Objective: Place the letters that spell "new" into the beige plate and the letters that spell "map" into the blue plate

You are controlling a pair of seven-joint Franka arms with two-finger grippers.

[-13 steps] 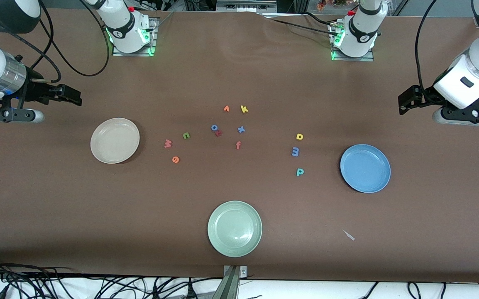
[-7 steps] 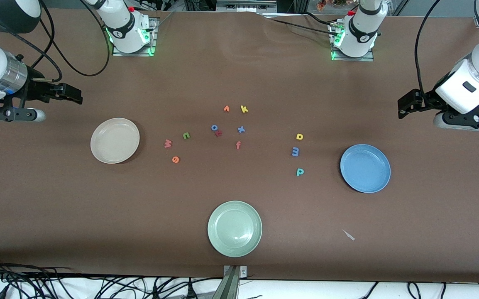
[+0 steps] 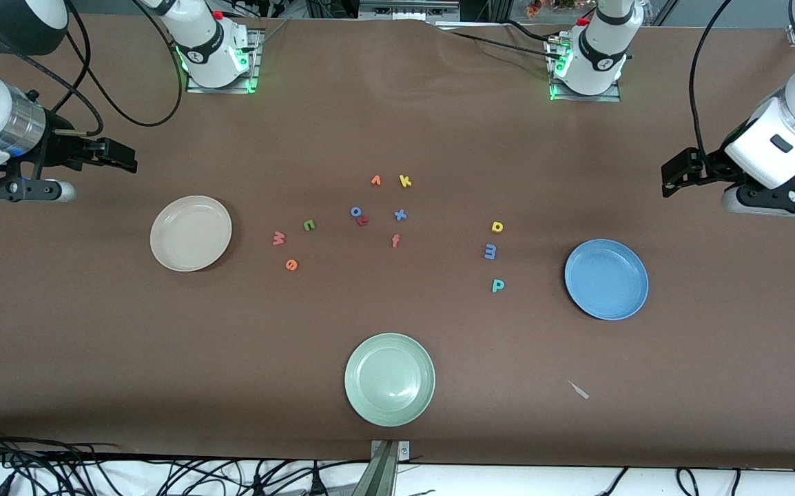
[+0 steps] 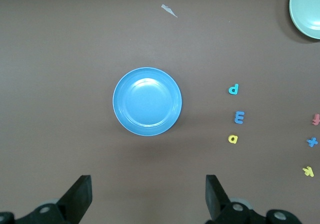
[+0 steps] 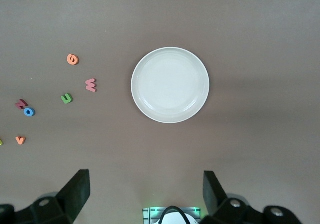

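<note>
Robot lab: bolted arm bases, cables.

A pale green plate sits on the brown worktop nearest the front camera. Mid-worktop lie 6 spare letters, among them a yellow k, blue x and salmon f.

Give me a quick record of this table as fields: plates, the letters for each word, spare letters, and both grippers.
beige plate: empty, toward the right arm's end
blue plate: empty, toward the left arm's end
green plate: empty, nearest the front camera
new letters: n, e, w, on the table beside the beige plate
map letters: m, a, p, on the table beside the blue plate
spare letters: clustered mid-table
left gripper: open, empty
right gripper: open, empty
</note>
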